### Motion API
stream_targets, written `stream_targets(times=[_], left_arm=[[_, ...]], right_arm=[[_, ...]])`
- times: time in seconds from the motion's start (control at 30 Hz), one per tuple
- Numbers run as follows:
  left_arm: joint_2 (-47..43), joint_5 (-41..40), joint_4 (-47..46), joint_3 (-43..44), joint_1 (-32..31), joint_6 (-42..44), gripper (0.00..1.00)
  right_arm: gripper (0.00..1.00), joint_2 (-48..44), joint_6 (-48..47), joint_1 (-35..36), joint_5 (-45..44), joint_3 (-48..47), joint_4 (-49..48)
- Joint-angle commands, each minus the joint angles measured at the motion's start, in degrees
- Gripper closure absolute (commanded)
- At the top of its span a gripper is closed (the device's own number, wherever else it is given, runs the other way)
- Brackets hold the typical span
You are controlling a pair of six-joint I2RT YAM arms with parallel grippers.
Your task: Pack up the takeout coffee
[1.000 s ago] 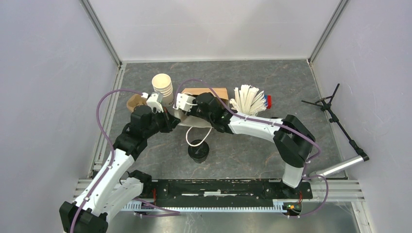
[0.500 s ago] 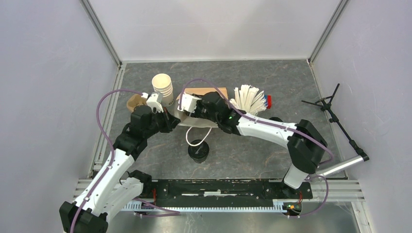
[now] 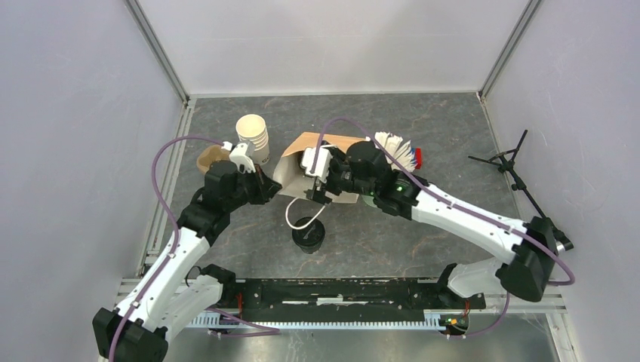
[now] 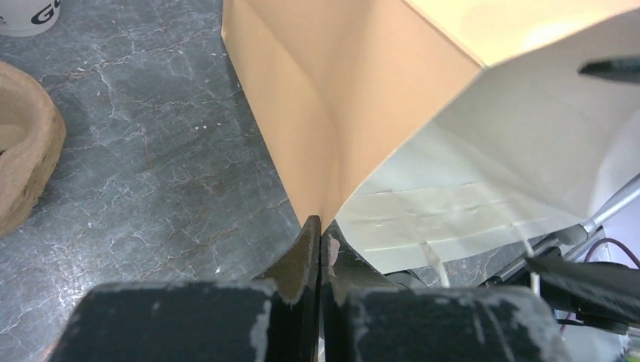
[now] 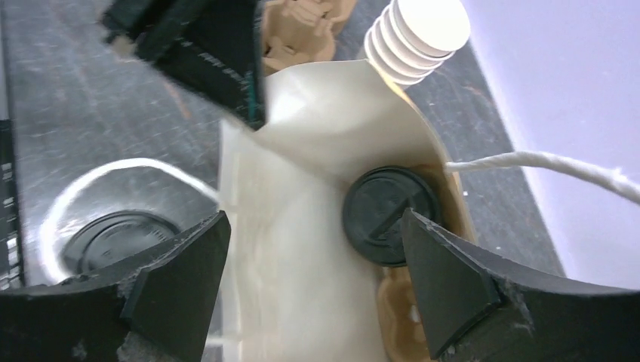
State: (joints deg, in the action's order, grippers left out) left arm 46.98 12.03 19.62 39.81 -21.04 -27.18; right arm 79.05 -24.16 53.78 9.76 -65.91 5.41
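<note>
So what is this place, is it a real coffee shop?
Probably a robot test booth, not a café: plain white walls box in a grey table, a left arm and right arm are bolted to a rail, practising with a paper bag and lidded cup.

White arms point(image 3: 180, 259), black joints point(image 3: 219, 187), looping purple cables point(image 3: 155, 170).

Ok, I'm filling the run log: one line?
left gripper shut on bag; right gripper open; one lidded cup inside bag; other cup on table

Only cut-off dark lettering beginning with "G" shows on a white cup point(image 4: 29, 16).
</note>
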Motion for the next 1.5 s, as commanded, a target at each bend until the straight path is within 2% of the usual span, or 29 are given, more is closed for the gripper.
stream_targets(times=[0.0, 0.03, 0.13, 0.3, 0.47, 0.63, 0.87, 1.17, 1.47], left_arm=[[1.2, -2.4, -0.3, 3.7, -0.1, -1.8, 0.98], [1.6, -2.4, -0.3, 3.9, -0.1, -1.7, 0.98], [2.0, -2.1, -1.2, 3.9, -0.1, -2.5, 0.98], [1.7, -1.7, -3.4, 3.9, -0.1, -3.7, 0.98], [0.5, -0.9, -3.5, 3.8, -0.1, -4.9, 0.98], [-1.2, -2.2, 0.3, 5.2, -0.1, -5.3, 0.98], [-2.6, -6.3, 5.6, 7.4, -0.1, -7.2, 0.98], [-1.2, -7.7, 6.9, 8.9, -0.1, -7.9, 0.98], [-0.2, -8.1, 7.7, 9.8, -0.1, -7.5, 0.98]], right_arm=[[0.06, -7.2, 4.9, 0.2, 6.3, -1.2, 6.7], [0.02, -8.5, 5.9, 0.3, 6.6, -1.5, 8.0], [0.02, -11.2, 8.9, 0.4, 6.9, -1.9, 12.5], [0.02, -12.5, 11.8, 0.5, 5.2, 0.4, 12.5], [0.02, -7.3, 8.6, 0.4, -0.8, 0.2, 7.6], [0.02, 1.0, 6.7, 0.4, -3.7, -5.3, 6.3], [0.02, 4.9, 7.5, 0.3, 1.0, -8.6, 8.5], [0.02, 1.8, 4.7, 0.0, 14.0, -10.9, 17.4], [0.04, -0.8, 5.8, -0.2, 18.6, -11.7, 19.2]])
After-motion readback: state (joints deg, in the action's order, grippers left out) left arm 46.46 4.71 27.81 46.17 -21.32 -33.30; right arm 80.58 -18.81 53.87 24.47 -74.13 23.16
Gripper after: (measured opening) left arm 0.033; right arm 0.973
